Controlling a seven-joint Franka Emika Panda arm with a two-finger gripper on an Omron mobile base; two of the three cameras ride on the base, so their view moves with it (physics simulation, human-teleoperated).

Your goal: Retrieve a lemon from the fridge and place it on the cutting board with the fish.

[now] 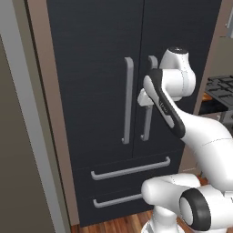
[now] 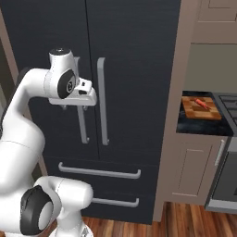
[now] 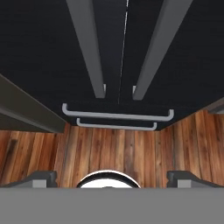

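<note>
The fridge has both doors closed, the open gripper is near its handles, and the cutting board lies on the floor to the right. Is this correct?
Not fully. The cutting board lies on the dark counter right of the fridge, not on the floor; the right base view shows it. The rest holds: both doors are closed, and the open gripper is near the handles.
</note>
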